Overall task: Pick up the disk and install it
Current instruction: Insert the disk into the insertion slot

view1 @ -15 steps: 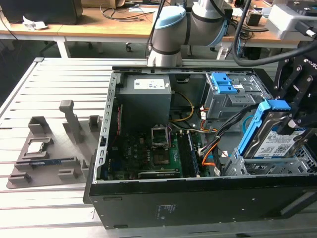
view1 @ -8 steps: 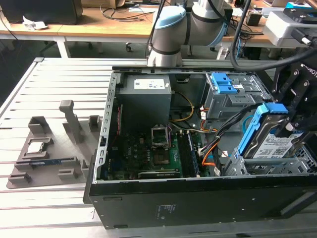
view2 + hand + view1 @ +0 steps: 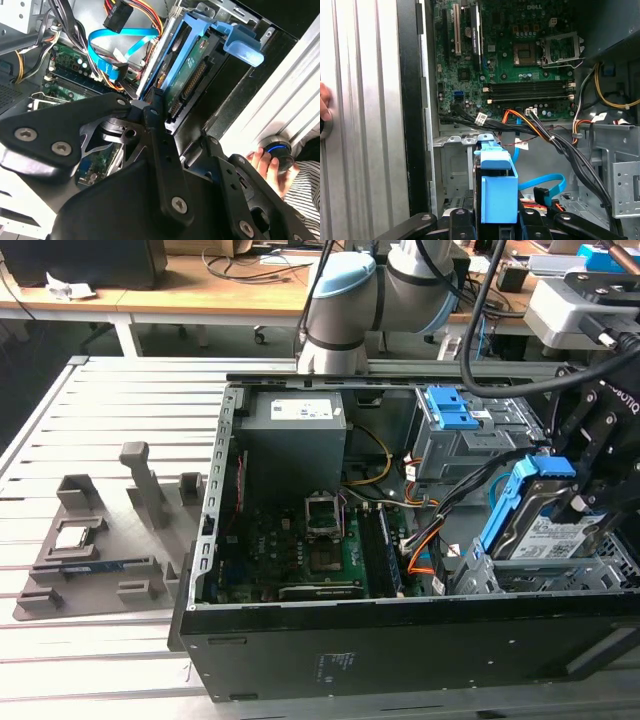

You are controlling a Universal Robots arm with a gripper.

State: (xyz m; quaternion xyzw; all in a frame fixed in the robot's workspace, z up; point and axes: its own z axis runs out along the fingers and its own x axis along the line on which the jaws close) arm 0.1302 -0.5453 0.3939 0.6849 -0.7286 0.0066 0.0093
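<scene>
One black gripper pinching flat silver metal disk in blue plastic carrier; disk tilted, lower end behind rim of grey metal cage, exterior view's right end of open black computer case on slatted bench.

The arm reaches down at the exterior view's right, gripper clamped on the disk

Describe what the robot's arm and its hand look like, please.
The arm has thick silver-grey cylindrical joints with pale blue round caps, and black cables run beside it. The hand is black, built from flat linked bars joined with silver screws, and its body carries small white lettering in the exterior view.
</scene>
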